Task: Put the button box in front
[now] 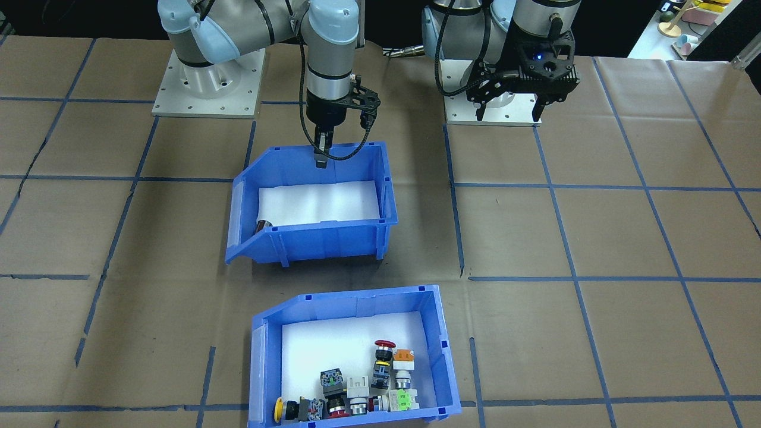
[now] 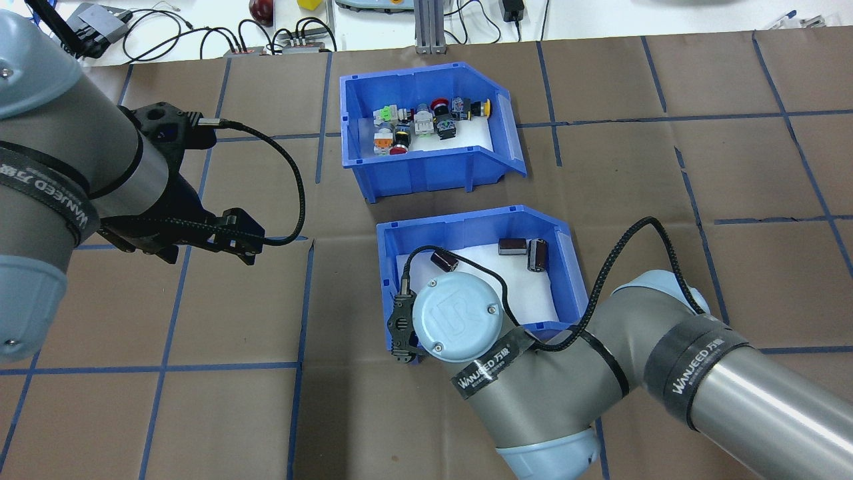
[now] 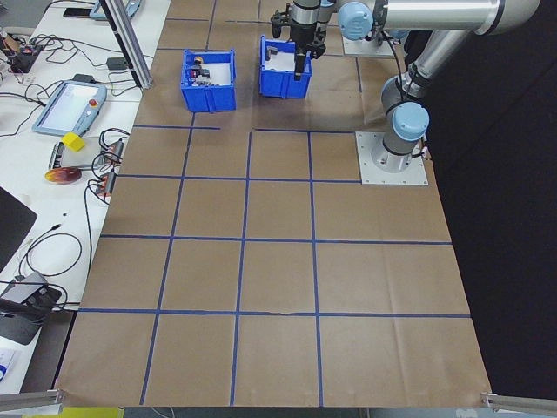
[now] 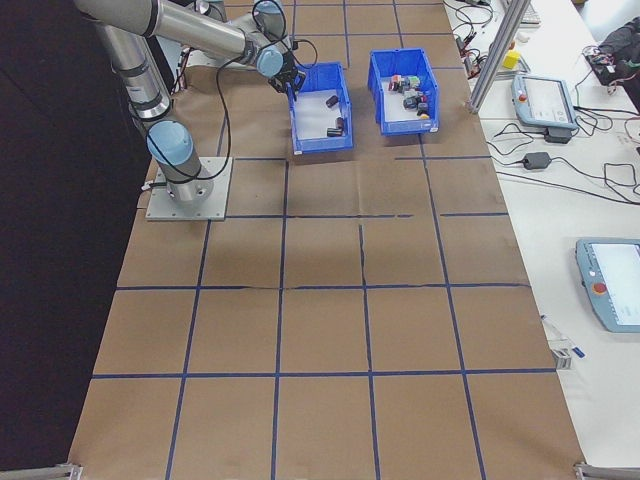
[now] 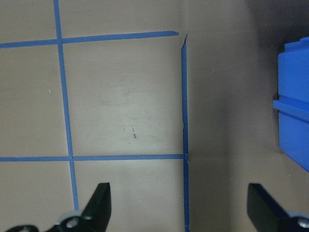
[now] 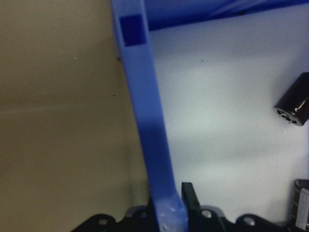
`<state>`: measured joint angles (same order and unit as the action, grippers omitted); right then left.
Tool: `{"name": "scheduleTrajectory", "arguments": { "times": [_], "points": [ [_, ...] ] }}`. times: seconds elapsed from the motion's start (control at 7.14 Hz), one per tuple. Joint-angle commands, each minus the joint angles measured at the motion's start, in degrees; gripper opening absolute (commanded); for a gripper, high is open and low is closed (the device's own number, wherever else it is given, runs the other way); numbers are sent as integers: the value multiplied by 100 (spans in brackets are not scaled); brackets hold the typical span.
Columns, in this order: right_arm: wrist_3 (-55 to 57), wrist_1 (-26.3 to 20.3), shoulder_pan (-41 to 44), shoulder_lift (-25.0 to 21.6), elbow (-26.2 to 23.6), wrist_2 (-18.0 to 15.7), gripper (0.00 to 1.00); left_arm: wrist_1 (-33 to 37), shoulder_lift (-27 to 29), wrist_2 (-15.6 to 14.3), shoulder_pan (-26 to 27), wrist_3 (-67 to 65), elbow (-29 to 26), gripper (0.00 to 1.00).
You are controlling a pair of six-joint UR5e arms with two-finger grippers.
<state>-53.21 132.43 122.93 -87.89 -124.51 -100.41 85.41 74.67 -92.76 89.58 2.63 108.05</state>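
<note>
Two bins on your table: the button box (image 1: 354, 356) sits beyond the parts bin (image 1: 312, 202), away from the robot. Your right gripper (image 1: 321, 156) is straddling that parts bin's back wall, probably to clear it. Left gripper (image 1: 512, 106) hangs open beside it.

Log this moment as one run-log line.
right claw: straddling cylinder bin wall | left claw: open, over bare table | button box: untouched, farther from robot than cylinder bin
</note>
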Motion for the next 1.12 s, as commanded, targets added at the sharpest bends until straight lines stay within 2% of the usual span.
{"name": "scheduleTrajectory", "arguments": {
  "times": [0.0,0.28,0.56,0.84,0.98],
  "points": [
    [-48,-242,-85,0,381,-22,100,-7,3,4,-1,0,6,99],
    [-49,-1224,-234,-53,987,-67,100,-7,-5,-5,-1,0,6,99],
    [-49,-1858,-785,-376,1227,-58,100,-7,-14,-23,-1,0,6,99],
    [-49,-2046,-1654,-868,1236,3,100,-7,-49,-40,-1,0,23,99],
    [-23,-2046,-2102,-914,1289,30,100,-16,-58,-40,7,0,32,99]
  ]
}}
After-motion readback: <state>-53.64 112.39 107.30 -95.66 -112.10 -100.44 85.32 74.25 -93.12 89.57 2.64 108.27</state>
